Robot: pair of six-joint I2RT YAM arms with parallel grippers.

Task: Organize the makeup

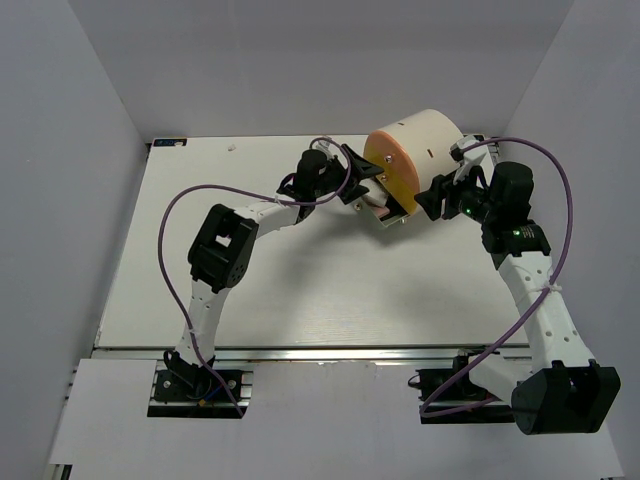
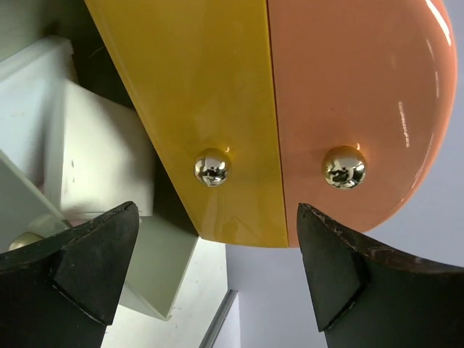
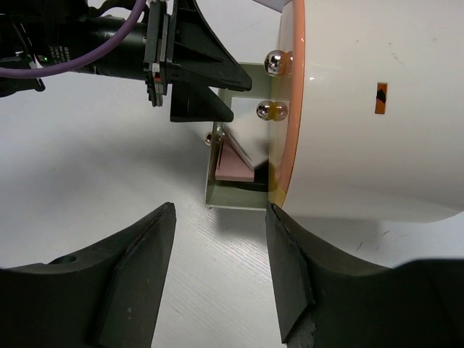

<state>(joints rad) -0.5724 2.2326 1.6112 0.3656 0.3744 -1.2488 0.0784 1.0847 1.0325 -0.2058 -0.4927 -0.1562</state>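
Observation:
The cream cylinder (image 1: 425, 138) lies at the table's back with its orange front (image 1: 390, 165) facing the arms. Its grey drawer (image 3: 235, 196) is pulled out. The flat pink square (image 3: 233, 167) lies inside it, partly under a pale flat piece; the other makeup is hidden. My left gripper (image 1: 365, 182) is open and empty just in front of the yellow drawer front (image 2: 210, 101) and the orange drawer front (image 2: 355, 101), touching neither. My right gripper (image 3: 217, 283) is open and empty beside the cylinder's side, close to the open drawer.
Gold knobs (image 2: 212, 167) stand out from the drawer fronts. The left arm's gripper (image 3: 192, 69) fills the space above the open drawer in the right wrist view. Purple cables (image 1: 565, 190) loop over both arms. White walls enclose the table (image 1: 250, 290).

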